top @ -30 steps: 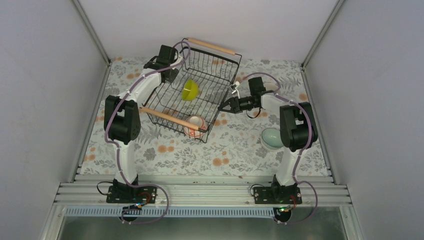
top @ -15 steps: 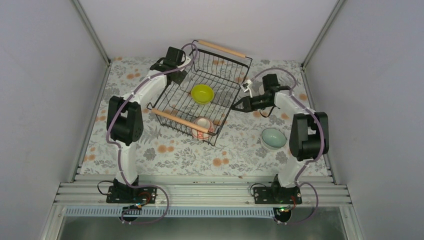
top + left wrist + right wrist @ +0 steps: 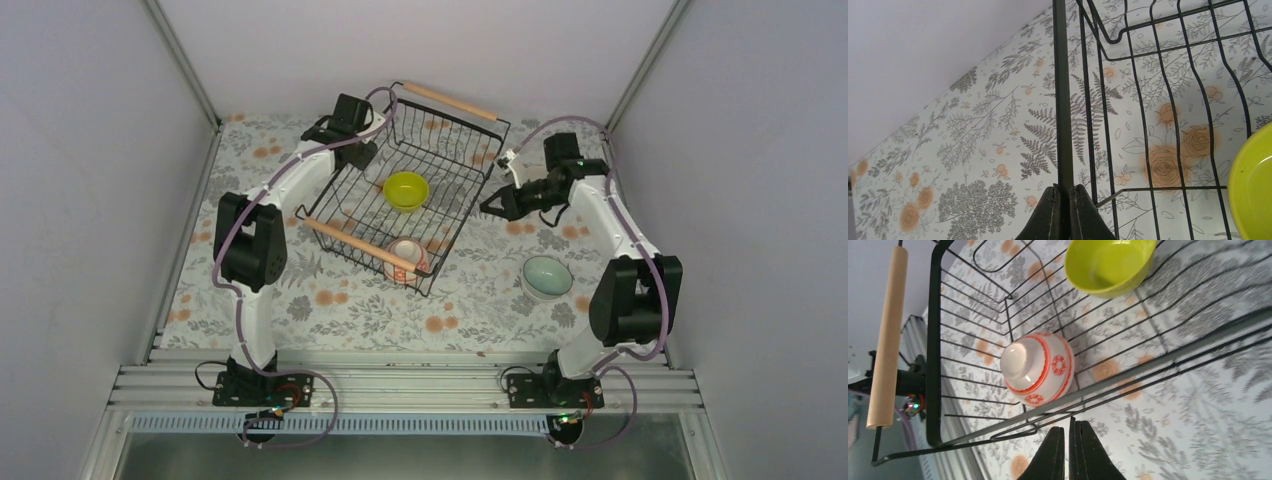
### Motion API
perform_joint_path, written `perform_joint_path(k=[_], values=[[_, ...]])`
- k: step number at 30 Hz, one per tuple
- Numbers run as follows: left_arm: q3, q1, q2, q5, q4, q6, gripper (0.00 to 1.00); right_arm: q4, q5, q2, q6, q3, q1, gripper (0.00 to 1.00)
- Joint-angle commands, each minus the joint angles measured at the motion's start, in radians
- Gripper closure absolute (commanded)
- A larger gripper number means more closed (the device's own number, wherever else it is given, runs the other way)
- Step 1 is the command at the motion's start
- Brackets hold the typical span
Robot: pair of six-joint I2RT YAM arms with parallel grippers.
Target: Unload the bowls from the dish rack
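Note:
The black wire dish rack (image 3: 455,150) lies mid-table with its wooden handles at the far and near ends. A yellow-green bowl (image 3: 405,190) sits upright inside it. A pinkish bowl with a red pattern (image 3: 405,258) lies tipped against the near handle. A pale mint bowl (image 3: 546,277) stands on the table to the right. My left gripper (image 3: 358,152) is shut on the rack's far-left rim wire (image 3: 1064,125). My right gripper (image 3: 494,206) is shut and empty, just outside the rack's right rim (image 3: 1158,360).
The floral tablecloth (image 3: 330,300) covers the table. Grey walls close in the left, right and far sides. The near wooden handle (image 3: 887,335) shows in the right wrist view, with the pinkish bowl (image 3: 1037,369) and the yellow-green bowl (image 3: 1108,262) behind the wires.
The rack has shifted right and settled flat. The yellow-green bowl went from tipped on edge to upright. My right arm has drawn back to the right; the left followed the rim.

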Motion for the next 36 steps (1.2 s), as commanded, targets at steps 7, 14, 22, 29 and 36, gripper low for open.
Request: perform_joint_path(k=[7,14,22,29,36], values=[[-0.055,-0.087,0.016,0.115,-0.139,0.072,0.98,-0.074,0.297,0.060,-0.016,0.380,0.061,0.96],[-0.026,-0.137,0.017,0.111,-0.151,0.073,0.98,-0.116,0.537,0.247,-0.008,0.542,0.214,0.96],[-0.032,-0.138,0.012,0.102,-0.138,0.073,0.98,-0.109,0.710,0.427,0.049,0.650,0.297,0.91],[-0.033,-0.138,0.011,0.082,-0.131,0.071,0.98,-0.134,0.761,0.515,0.065,0.673,0.332,0.74],[-0.028,-0.138,0.017,0.071,-0.133,0.068,0.98,-0.127,0.784,0.573,0.064,0.668,0.355,0.65]])
